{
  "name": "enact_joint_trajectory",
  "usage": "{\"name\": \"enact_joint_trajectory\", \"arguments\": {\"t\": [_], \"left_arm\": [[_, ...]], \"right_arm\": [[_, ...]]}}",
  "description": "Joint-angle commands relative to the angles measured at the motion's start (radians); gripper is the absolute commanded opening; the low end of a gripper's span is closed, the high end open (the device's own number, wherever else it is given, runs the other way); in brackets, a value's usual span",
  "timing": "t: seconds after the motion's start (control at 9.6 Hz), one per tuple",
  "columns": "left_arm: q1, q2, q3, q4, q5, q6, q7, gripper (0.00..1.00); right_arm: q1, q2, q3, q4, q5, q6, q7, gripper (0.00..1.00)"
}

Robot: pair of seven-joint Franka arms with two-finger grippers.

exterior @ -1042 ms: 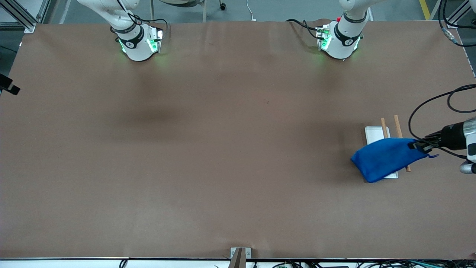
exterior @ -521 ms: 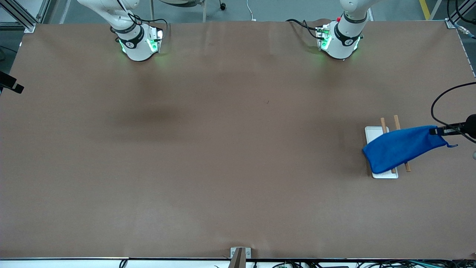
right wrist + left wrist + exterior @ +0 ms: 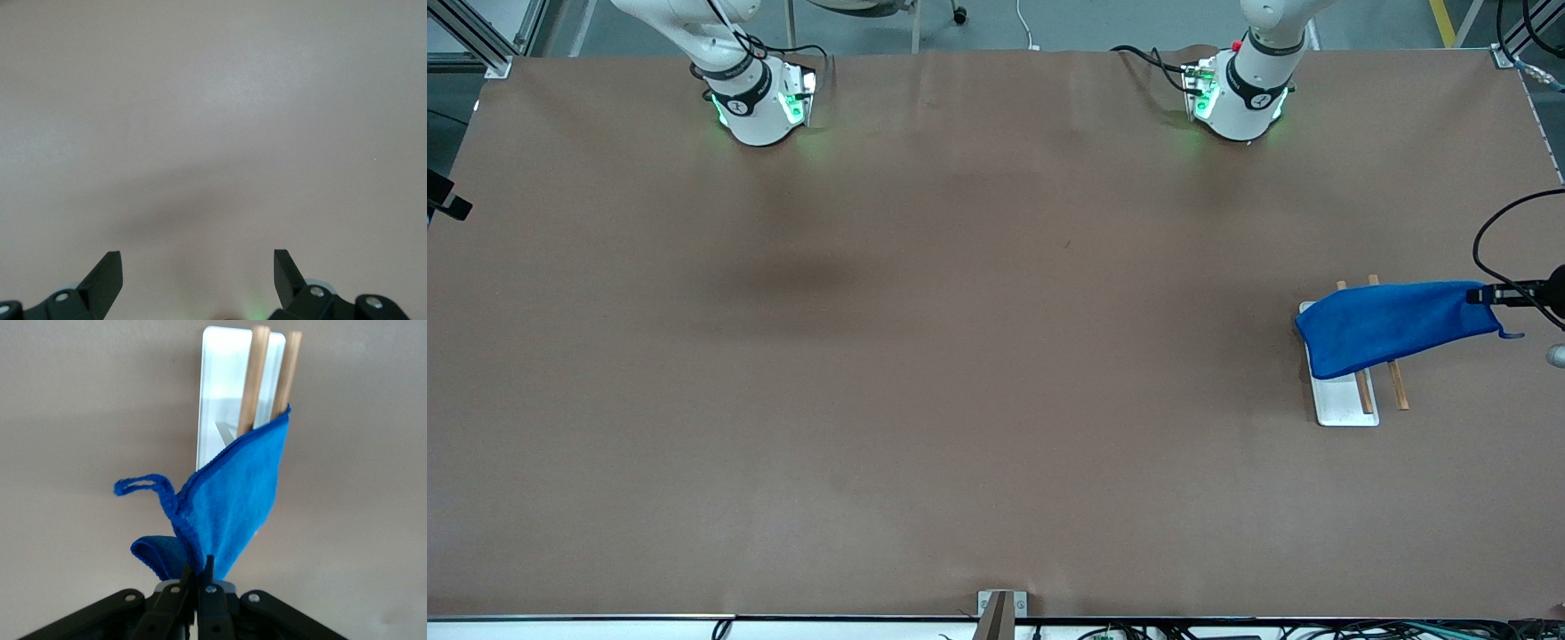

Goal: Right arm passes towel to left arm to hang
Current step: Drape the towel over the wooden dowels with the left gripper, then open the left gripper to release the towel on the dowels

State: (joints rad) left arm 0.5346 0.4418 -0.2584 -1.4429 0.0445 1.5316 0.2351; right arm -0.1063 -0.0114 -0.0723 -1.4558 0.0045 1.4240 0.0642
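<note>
My left gripper (image 3: 1489, 293) is shut on one corner of the bright blue towel (image 3: 1392, 324), up at the left arm's end of the table. The towel stretches from the pinch across two wooden rods (image 3: 1396, 387) of a rack on a white base (image 3: 1343, 404). I cannot tell whether it rests on them. In the left wrist view the fingers (image 3: 199, 570) pinch the towel (image 3: 233, 500) beside its loop tag (image 3: 140, 483), and the rods (image 3: 255, 380) rise past its edge. My right gripper (image 3: 198, 267) is open over bare table and holds nothing.
Brown paper covers the table (image 3: 978, 356). Both arm bases (image 3: 751, 102) (image 3: 1240, 93) stand along the edge farthest from the front camera. A black cable (image 3: 1498, 231) loops above the left wrist. A metal bracket (image 3: 1000, 609) sits at the nearest edge.
The left gripper has carried the towel toward the left arm's end of the table and along the rods; more of the white base now shows. The right gripper stays open.
</note>
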Motion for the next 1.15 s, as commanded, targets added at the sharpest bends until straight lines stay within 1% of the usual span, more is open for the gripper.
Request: {"name": "enact_joint_trajectory", "arguments": {"t": [0.0, 0.21, 0.31, 0.42, 0.52, 0.62, 0.73, 0.94, 1.04], "left_arm": [[0.008, 0.101, -0.009, 0.074, 0.022, 0.034, 0.012, 0.0], [0.015, 0.129, -0.007, 0.073, 0.023, 0.091, 0.012, 0.0], [0.034, 0.152, -0.007, 0.073, 0.023, 0.117, 0.027, 0.01], [0.038, 0.169, -0.007, 0.073, 0.025, 0.146, 0.042, 0.06], [0.038, 0.179, -0.007, 0.073, 0.037, 0.157, 0.043, 0.23], [0.039, 0.178, -0.007, 0.073, 0.049, 0.159, 0.046, 0.85], [0.044, 0.172, -0.009, 0.076, 0.049, 0.159, 0.058, 1.0], [0.058, 0.157, -0.024, 0.104, 0.045, 0.147, 0.05, 1.0], [0.048, 0.112, -0.024, 0.104, 0.045, 0.133, 0.038, 1.0]], "right_arm": [[0.0, 0.007, 0.003, 0.014, -0.017, -0.007, -0.001, 1.0], [-0.001, 0.007, 0.005, 0.014, -0.017, -0.01, -0.001, 1.0], [-0.001, 0.007, 0.003, 0.014, -0.017, -0.01, -0.001, 1.0], [-0.003, 0.007, 0.003, 0.012, -0.015, -0.011, -0.001, 1.0], [-0.003, 0.007, 0.003, 0.012, -0.017, -0.011, -0.001, 1.0], [-0.003, 0.007, 0.003, 0.012, -0.015, -0.011, -0.001, 1.0], [-0.003, 0.007, 0.003, 0.012, -0.015, -0.011, -0.001, 1.0], [-0.003, 0.007, 0.003, 0.012, -0.015, -0.011, -0.001, 1.0], [-0.003, 0.007, 0.003, 0.012, -0.015, -0.013, -0.001, 1.0]]}}
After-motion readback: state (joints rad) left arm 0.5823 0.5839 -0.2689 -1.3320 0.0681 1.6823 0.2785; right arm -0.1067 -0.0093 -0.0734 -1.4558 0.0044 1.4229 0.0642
